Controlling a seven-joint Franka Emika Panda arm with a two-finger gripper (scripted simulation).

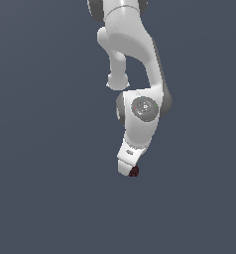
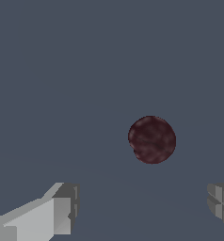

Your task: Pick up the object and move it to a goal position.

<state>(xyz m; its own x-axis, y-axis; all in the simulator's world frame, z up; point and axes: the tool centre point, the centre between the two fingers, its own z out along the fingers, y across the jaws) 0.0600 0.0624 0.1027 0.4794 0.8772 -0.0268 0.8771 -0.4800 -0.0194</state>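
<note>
The gripper (image 2: 142,207) has its fingers wide apart; the ball (image 2: 152,140) lies on the floor just beyond the fingertips, not yet between them, nearer one finger

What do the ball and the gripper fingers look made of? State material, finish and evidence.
Ball: dark maroon, mottled and matte, no highlight; possibly rubber or stone, but the render leaves it open.
Fingers: pale grey, flat-faced blocks with hard edges; painted metal or hard plastic, unclear which. The gripper is open.
</note>
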